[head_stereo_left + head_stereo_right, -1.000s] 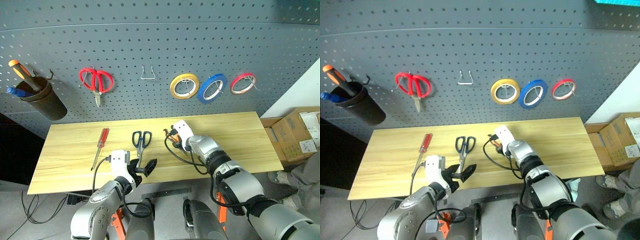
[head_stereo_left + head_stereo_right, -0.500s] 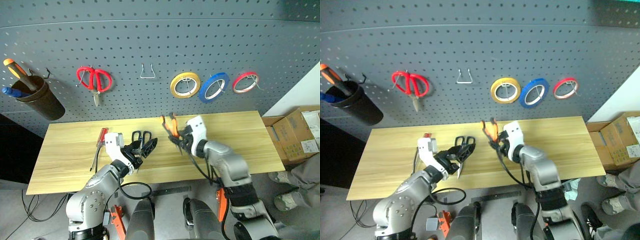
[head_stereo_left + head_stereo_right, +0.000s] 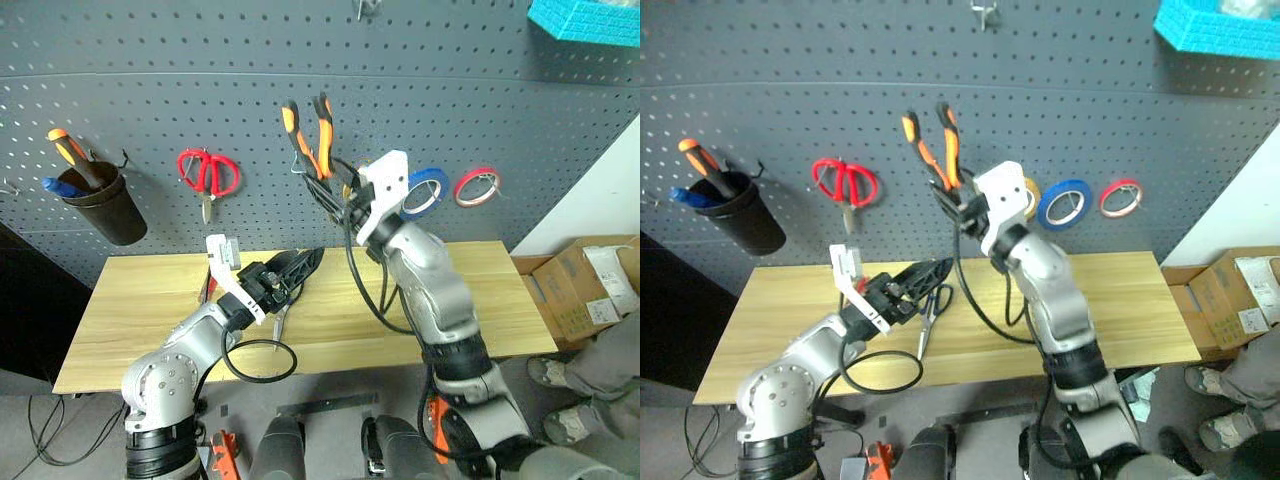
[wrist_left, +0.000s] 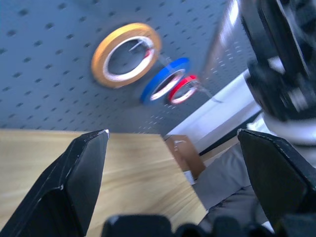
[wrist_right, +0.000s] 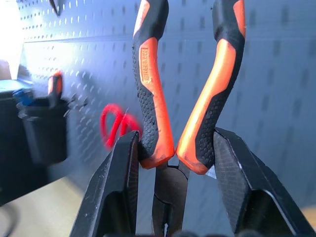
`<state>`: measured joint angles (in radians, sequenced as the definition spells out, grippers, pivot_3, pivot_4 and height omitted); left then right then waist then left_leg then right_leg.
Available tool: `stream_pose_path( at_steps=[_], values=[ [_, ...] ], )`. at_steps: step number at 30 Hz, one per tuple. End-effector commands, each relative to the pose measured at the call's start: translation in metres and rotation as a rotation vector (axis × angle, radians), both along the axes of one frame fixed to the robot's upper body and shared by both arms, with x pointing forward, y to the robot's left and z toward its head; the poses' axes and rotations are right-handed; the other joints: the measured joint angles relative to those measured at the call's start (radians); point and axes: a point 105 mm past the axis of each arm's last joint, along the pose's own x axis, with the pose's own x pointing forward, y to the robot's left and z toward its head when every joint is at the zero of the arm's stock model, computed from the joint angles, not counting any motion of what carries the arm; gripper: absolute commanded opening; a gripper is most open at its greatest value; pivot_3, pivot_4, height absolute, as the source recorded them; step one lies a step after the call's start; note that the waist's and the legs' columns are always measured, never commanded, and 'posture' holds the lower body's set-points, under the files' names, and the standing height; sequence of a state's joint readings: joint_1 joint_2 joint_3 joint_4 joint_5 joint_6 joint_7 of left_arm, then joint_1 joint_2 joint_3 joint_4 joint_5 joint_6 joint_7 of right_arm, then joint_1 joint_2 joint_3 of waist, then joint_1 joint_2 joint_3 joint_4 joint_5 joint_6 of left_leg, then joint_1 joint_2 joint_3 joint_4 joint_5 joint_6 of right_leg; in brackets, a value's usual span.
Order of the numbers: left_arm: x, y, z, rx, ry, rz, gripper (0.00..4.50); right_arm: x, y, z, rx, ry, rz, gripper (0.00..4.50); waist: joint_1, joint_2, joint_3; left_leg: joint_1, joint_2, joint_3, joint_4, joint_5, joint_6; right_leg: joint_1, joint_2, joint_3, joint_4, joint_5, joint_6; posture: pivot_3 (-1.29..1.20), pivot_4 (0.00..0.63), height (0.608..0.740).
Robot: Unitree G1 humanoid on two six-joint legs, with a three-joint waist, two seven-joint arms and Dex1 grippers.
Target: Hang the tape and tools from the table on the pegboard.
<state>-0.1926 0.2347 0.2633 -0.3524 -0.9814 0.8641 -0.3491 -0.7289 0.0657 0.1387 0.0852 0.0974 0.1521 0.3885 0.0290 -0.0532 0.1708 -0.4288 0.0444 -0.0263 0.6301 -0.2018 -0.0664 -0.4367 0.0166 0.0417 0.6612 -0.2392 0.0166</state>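
Two orange-and-black pliers [image 3: 312, 135] handles, upright

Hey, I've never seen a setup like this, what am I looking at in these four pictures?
It is a two-armed humanoid robot at a wooden table under a grey pegboard. The two wide pictures come from cameras in its head; the two close-ups come from cameras on its wrists.

The right gripper is raised toward the board, clamped on orange-and-black pliers, handles pointing up; the right wrist picture shows them between its fingers.

The left gripper is open and empty, well above the table.

On the table, partly hidden by that arm, lie dark-handled scissors and a red-handled screwdriver.

Already hanging: red scissors, a blue tape roll, a red one, and a yellow one.
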Motion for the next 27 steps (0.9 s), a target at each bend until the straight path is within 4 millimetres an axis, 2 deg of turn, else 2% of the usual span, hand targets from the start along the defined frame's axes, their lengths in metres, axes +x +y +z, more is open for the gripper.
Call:
stream_pose_path(
  at_steps=[1, 6, 12, 16, 21, 27],
  values=[
    [0.011, -0.003, 0.019, -0.025, -0.063, -0.002, 4.50, 0.022, -0.003, 0.038, 0.054, -0.131, -0.068, 1.75, 0.001, 0.000, -0.004, 0.000, 0.000, 0.000, 0.000, 0.001, 0.000, 0.000, 0.000, 0.000, 0.001, 0.001, -0.002, 0.22, 0.030, 0.740],
    [0.028, -0.002, 0.038, -0.028, -0.129, 0.046, 4.50, 0.046, 0.007, 0.058, 0.058, -0.192, -0.125, 1.75, 0.006, -0.003, -0.011, 0.001, 0.001, 0.000, -0.001, 0.003, 0.000, 0.000, 0.001, 0.000, 0.002, 0.005, -0.007, 0.24, 0.027, 0.740],
    [0.033, 0.009, 0.047, -0.050, -0.162, 0.107, 4.50, 0.059, 0.015, 0.064, 0.071, -0.203, -0.148, 1.75, 0.021, -0.004, -0.015, 0.001, 0.001, 0.001, -0.002, 0.003, 0.000, -0.001, 0.000, 0.000, 0.003, 0.005, -0.008, 0.27, 0.033, 0.740],
    [0.039, 0.028, 0.058, -0.082, -0.195, 0.220, 4.50, 0.067, 0.016, 0.067, 0.080, -0.178, -0.185, 1.75, 0.032, -0.004, -0.015, 0.001, 0.001, 0.000, -0.002, 0.003, 0.000, -0.002, 0.000, 0.000, 0.004, 0.005, -0.008, 0.30, 0.044, 0.740],
    [0.039, 0.034, 0.059, -0.070, -0.196, 0.251, 4.50, 0.077, 0.019, 0.051, 0.077, -0.067, -0.195, 1.75, 0.053, -0.004, -0.015, 0.002, 0.001, 0.001, -0.002, 0.004, 0.000, -0.001, 0.000, 0.000, 0.004, 0.006, -0.009, 0.34, 0.049, 0.740],
    [0.035, 0.033, 0.055, -0.051, -0.182, 0.247, 4.50, 0.087, 0.020, 0.019, 0.032, 0.124, -0.159, 1.75, 0.073, -0.004, -0.015, 0.004, 0.001, 0.000, -0.001, 0.004, 0.001, 0.002, 0.000, 0.000, 0.004, 0.006, -0.009, 0.35, 0.048, 0.740]
  ],
)
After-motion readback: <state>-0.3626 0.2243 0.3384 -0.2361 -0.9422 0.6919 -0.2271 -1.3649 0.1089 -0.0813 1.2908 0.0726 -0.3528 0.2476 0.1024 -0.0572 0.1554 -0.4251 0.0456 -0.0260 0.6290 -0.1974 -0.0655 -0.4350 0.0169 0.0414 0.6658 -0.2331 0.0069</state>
